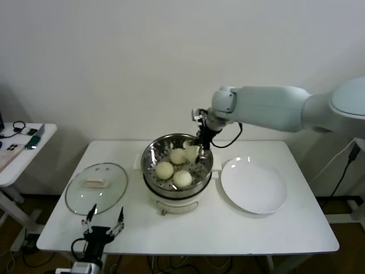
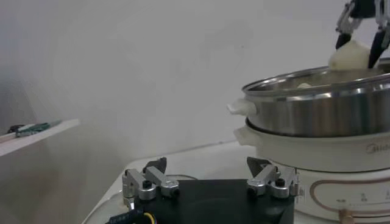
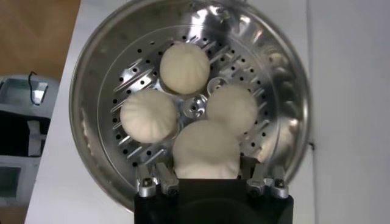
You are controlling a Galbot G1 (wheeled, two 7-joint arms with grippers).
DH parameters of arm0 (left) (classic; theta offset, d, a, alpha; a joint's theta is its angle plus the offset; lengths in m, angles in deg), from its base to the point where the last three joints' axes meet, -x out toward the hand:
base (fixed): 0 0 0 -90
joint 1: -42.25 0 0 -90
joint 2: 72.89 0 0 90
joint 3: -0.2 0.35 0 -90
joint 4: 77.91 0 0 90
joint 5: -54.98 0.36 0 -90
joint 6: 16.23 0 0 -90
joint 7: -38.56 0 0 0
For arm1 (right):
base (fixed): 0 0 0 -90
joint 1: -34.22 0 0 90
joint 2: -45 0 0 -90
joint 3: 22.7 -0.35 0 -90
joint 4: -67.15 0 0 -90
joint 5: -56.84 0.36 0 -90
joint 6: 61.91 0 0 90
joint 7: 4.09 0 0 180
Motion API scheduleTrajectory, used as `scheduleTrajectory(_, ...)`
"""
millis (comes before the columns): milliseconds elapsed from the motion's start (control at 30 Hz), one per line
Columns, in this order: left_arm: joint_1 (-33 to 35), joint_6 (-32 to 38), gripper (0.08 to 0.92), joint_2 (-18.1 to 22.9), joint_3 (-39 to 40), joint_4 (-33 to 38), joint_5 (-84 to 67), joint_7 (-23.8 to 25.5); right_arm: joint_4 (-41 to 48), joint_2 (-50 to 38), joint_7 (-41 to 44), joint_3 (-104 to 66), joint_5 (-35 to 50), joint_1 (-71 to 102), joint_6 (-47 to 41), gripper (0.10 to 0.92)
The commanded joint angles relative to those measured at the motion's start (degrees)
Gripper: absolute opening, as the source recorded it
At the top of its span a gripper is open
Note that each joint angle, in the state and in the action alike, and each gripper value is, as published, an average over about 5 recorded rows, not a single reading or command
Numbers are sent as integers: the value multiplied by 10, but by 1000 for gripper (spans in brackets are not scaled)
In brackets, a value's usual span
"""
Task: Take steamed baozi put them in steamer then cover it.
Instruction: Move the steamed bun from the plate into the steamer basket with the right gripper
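- The right gripper (image 1: 193, 153) is hanging over the back edge of the steamer (image 1: 149, 165), fingers pinching the fourth bun (image 3: 206, 149), which is looking like the last one to go in.
- That bun is sitting above the other three rather than resting on the holey floor, as far as I can tell. In the left wrist view it's showing above the rim.
- What could go wrong: if the fingers let go from this height, I'd guess the bun lands on its neighbours and rolls, maybe ending up propped against the wall, so the lid won't seat flat.
- Also, the dough is soft, so a hard squeeze might be denting it, or it could be sticking to a finger on release.
- Inside the steamer: three buns (image 1: 165, 169) lying close together on the perforated floor.
- The white plate (image 1: 254, 185) to the robot's right is holding nothing now.
- The glass lid (image 1: 96, 188) is lying flat on the table (image 1: 274, 228) on the steamer's left, handle up, not yet on.
- The left gripper (image 1: 103, 220) is waiting at the near table edge just in front of the lid, fingers spread, holding nothing.
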Motion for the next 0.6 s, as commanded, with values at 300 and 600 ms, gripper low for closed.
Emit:
scheduleTrajectory(300, 1, 0, 823, -3, -3, -4, -6, 0, 61, 32, -3, 4, -29, 70, 0, 707)
scheduleTrajectory(600, 0, 0, 823, -4, -3, -5, -6, 0, 64, 29, -4, 0, -34, 69, 0, 712)
